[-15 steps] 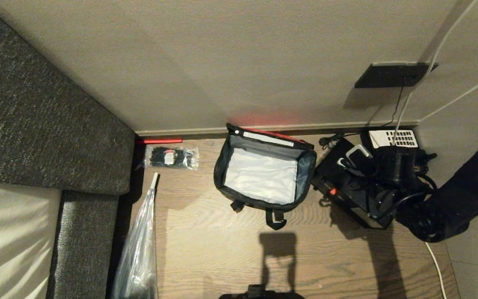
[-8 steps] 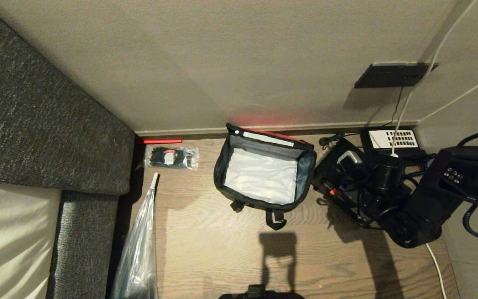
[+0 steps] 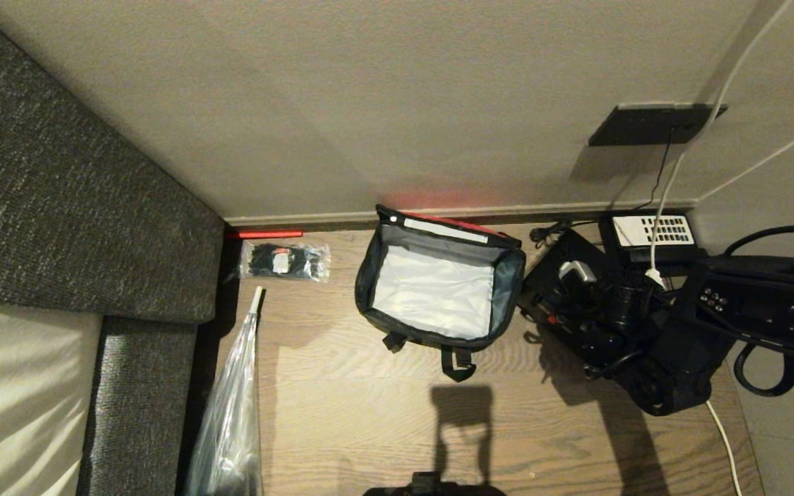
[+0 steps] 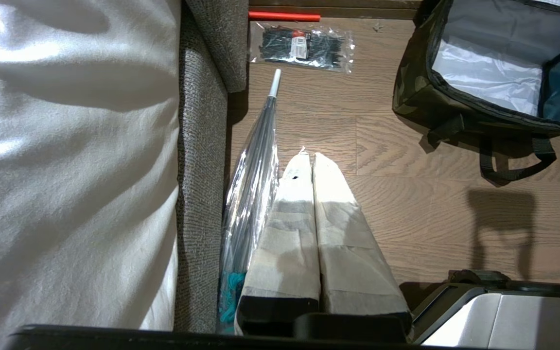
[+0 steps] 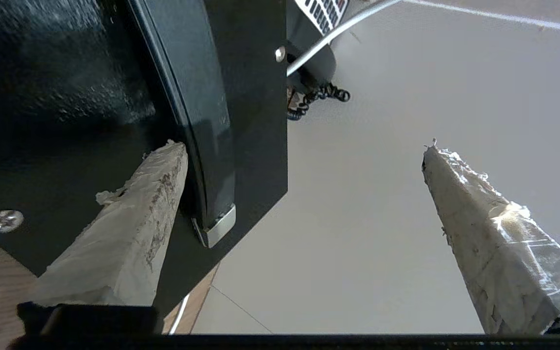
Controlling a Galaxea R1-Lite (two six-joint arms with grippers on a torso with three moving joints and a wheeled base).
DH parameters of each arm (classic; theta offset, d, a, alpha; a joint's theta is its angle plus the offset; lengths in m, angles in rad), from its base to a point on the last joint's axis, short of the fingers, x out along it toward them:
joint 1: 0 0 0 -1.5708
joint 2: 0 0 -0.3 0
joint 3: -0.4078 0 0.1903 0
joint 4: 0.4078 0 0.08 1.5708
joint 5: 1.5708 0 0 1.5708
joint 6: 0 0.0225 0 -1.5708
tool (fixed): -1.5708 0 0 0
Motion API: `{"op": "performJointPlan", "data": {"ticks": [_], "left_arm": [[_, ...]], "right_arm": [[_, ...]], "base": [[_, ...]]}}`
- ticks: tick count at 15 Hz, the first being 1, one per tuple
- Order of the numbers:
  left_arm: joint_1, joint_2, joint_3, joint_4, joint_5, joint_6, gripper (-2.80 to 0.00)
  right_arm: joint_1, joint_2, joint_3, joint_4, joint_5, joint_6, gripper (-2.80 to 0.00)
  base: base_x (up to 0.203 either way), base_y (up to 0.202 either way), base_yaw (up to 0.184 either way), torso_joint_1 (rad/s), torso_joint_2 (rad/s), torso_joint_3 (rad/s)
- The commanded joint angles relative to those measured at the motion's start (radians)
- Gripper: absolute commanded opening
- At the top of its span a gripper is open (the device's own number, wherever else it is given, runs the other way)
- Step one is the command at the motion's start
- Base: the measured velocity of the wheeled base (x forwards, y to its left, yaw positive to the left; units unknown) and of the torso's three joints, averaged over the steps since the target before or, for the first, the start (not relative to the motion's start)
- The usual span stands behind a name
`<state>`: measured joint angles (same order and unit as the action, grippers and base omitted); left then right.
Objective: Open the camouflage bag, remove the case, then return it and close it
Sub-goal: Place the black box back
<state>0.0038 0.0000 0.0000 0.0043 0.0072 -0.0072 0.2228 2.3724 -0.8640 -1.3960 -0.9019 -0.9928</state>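
The camouflage bag stands open on the wood floor by the wall, showing a bare silvery lining, with its red-lined lid leaning back. Its camouflage side also shows in the left wrist view. The case, flat, dark and speckled, lies on the floor just right of the bag. My right gripper hovers over the case, open wide, with one finger over its face near a handle. My left gripper is shut on nothing, parked near the sofa.
A black telephone with a white keypad sits behind the case by the wall. A packet of black ties and a wrapped umbrella lie left of the bag beside the grey sofa. White cables hang at the right.
My right arm has swung in from the right and come lower over the case, with its fingers staying open. The bag and the left arm have not moved.
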Motion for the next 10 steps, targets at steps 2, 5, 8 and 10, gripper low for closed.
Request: {"op": "performJointPlan", "data": {"ticks": [2,5,8,10], "left_arm": [[0.001,0.0,0.003,0.0,0.0,0.0,-2.8],[0.001,0.0,0.003,0.0,0.0,0.0,-2.8],[0.001,0.0,0.003,0.0,0.0,0.0,-2.8],[0.001,0.0,0.003,0.0,0.0,0.0,-2.8]], "right_arm": [[0.001,0.027,-0.006,-0.008,-0.005,-0.004,0.0],[-0.008,0.071,-0.055,-0.017,-0.006,-0.003,0.0],[-0.039,0.109,-0.12,-0.083,-0.005,-0.053,0.0],[-0.047,0.125,-0.167,-0.096,-0.005,-0.063,0.0]], "base": [[0.0,0.0,0.0,0.0,0.0,0.0],[0.0,0.0,0.0,0.0,0.0,0.0],[0.0,0.0,0.0,0.0,0.0,0.0],[0.0,0.0,0.0,0.0,0.0,0.0]]}}
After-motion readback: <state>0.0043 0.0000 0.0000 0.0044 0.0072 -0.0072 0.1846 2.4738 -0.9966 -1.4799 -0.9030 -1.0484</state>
